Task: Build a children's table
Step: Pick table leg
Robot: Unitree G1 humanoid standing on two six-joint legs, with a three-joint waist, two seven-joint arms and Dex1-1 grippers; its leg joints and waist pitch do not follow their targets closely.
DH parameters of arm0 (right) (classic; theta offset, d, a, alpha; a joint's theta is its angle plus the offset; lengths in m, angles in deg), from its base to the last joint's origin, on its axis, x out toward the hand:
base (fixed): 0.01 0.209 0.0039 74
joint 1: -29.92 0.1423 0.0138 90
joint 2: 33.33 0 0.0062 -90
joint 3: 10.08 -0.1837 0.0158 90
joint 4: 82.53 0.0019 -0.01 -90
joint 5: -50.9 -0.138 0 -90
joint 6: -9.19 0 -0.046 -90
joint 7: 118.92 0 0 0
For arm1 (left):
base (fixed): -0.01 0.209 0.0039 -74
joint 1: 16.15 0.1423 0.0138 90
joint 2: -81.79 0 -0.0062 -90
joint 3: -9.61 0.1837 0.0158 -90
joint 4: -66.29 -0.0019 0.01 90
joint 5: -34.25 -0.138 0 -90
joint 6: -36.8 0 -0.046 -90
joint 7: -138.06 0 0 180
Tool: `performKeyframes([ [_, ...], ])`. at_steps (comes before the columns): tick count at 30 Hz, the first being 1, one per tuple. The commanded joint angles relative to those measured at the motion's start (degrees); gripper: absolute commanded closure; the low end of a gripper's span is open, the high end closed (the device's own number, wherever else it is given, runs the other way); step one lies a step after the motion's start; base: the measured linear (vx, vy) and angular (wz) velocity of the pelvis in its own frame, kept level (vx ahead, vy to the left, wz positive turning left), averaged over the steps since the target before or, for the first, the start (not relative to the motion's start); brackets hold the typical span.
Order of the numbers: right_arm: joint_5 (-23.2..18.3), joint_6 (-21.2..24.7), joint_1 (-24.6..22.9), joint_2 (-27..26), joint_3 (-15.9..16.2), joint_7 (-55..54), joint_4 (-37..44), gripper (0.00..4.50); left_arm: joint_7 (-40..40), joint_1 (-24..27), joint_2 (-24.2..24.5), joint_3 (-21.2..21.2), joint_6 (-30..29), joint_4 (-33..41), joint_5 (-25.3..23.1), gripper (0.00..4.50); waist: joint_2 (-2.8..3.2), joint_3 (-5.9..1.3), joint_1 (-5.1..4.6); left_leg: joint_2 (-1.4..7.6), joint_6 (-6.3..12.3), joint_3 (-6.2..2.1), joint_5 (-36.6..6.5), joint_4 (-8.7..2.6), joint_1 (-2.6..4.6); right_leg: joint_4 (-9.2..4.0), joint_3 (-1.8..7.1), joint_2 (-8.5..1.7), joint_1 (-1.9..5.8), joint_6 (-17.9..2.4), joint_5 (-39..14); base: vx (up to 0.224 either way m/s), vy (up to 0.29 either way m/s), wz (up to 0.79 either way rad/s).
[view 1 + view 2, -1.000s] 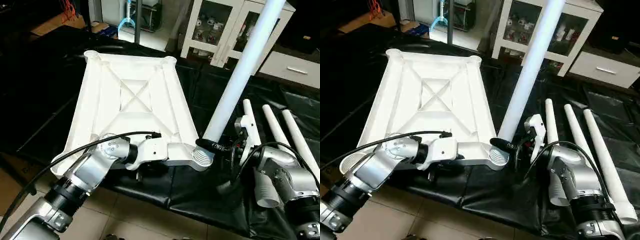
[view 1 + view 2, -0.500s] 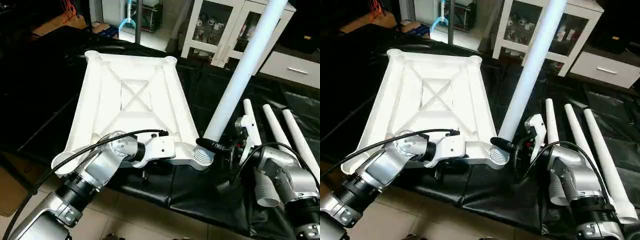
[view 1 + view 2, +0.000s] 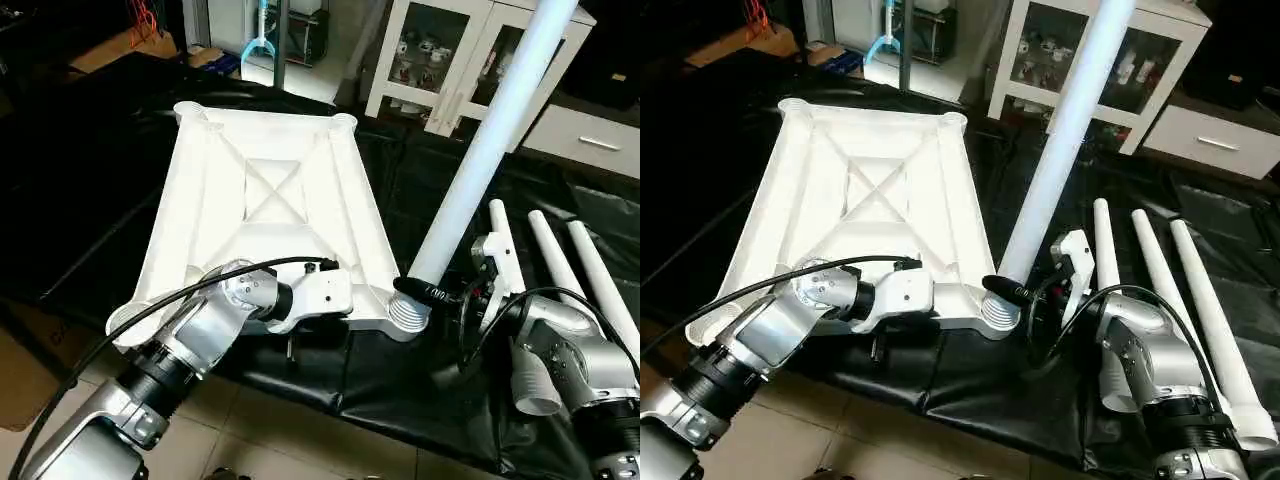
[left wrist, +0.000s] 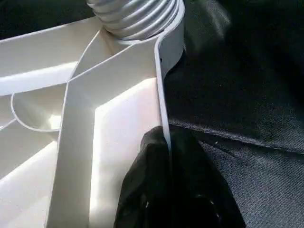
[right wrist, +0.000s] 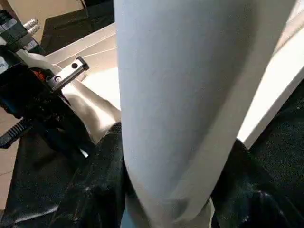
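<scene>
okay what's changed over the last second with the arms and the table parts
The left gripper has slid along the tabletop's near edge toward the threaded corner socket and closed on the edge wall; its two black fingers now pinch that rim. The right gripper stayed clamped on the upright leg at the socket. The tabletop and the three spare legs on the black cover have not moved.
</scene>
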Motion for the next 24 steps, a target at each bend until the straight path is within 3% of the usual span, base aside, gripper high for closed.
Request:
performKeyframes([
  [1, 2.61, -0.36, -1.41, 0.73, 0.36, -0.64, -0.77, 2.63, 2.46, 1.15, 1.53, 3.25, -0.41, -0.86, -3.27, 4.50, 1.02, -2.94, -0.29, 5.39, -5.14, -3.43, -22.88, -5.88, 2.56, -3.66, 1.46, -3.26, 0.10, -10.64, -17.58, 0.000, 0.000, 0.00],
  [7, 1.90, -0.11, -2.68, -0.14, -2.08, -4.30, -2.33, 2.63, 3.02, 1.77, 1.75, 2.80, -0.86, 0.15, -2.27, 4.50, 1.03, -2.98, -0.38, 5.38, -4.04, -3.25, -20.70, -5.82, 2.44, -3.40, 1.44, -3.18, 0.39, -11.94, -14.72, 0.000, 0.000, 0.00],
  [8, 1.58, 0.11, -3.13, -0.24, -2.53, -4.61, -2.64, 2.63, 2.80, 1.73, 1.67, 2.64, -0.93, 0.13, -2.16, 4.50, 0.55, -2.97, -0.34, 5.39, -3.86, -3.19, -20.81, -5.69, 2.50, -3.45, 1.51, -3.35, 0.33, -11.94, -15.68, 0.000, 0.000, 0.00],
  [16, -0.35, -0.28, -7.89, -1.47, -5.45, -6.57, -1.22, 2.63, 1.72, 1.35, 1.25, 1.96, -1.03, -0.40, -1.56, 4.50, 0.76, -2.89, -0.11, 5.43, -5.00, -3.19, -23.43, -5.88, 2.94, -3.83, 1.56, -3.13, -0.23, -10.75, -17.16, 0.000, 0.000, 0.00],
  [21, -0.34, -4.35, -11.31, -4.08, -7.44, -9.66, 1.08, 2.63, 0.96, 1.39, 0.98, 1.59, -1.00, -0.54, -1.64, 4.50, 0.71, -3.01, -0.12, 5.42, -4.57, -3.18, -21.74, -5.92, 2.69, -3.53, 1.56, -3.25, 0.02, -11.16, -14.49, 0.000, 0.000, 0.00],
  [24, 2.04, -8.39, -13.45, -4.46, -5.89, -10.46, 2.65, 2.63, 0.67, 1.38, 0.92, 1.45, -0.91, -0.68, -1.66, 4.50, 0.90, -2.86, -0.18, 5.47, -4.70, -3.27, -22.47, -6.09, 2.62, -3.63, 1.53, -3.21, 0.04, -11.01, -15.38, 0.000, 0.000, 0.00],
])
